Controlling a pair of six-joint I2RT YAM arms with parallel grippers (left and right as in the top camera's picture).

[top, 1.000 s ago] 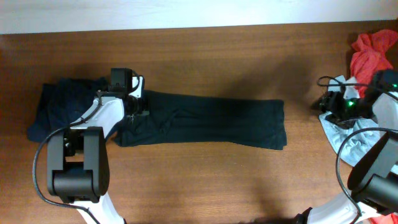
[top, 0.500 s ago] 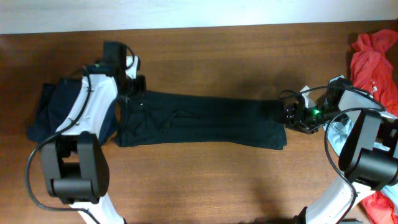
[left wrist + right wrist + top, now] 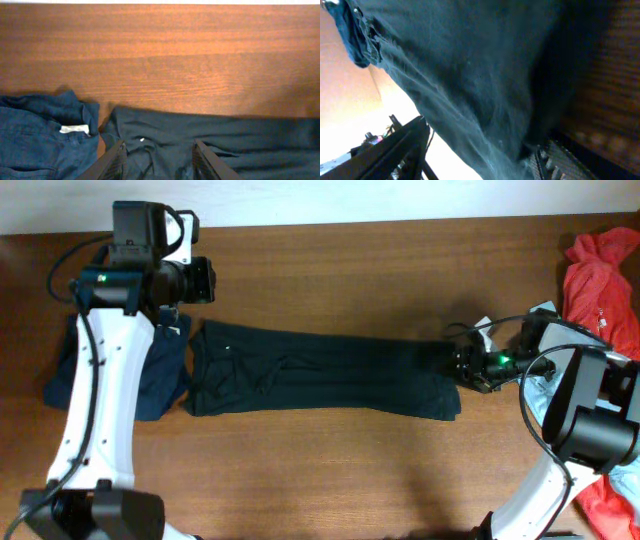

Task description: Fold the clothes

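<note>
The large black-navy garment lies stretched out flat across the middle of the table. A folded dark navy garment with a white label sits at its left end. My left gripper hangs open above the table, beyond the long garment's left end, and holds nothing. My right gripper is low at that garment's right end. Its jaws stand apart with the cloth's edge between them, and one finger is clear of the cloth.
A red-orange garment and a pale grey-blue one lie at the table's right edge, by the right arm's base. Bare wood runs behind the long garment, up to the table's far edge.
My left gripper has let go of the long garment's left end and risen away toward the far side. My right gripper has come from the right-hand pile to the garment's right end.
</note>
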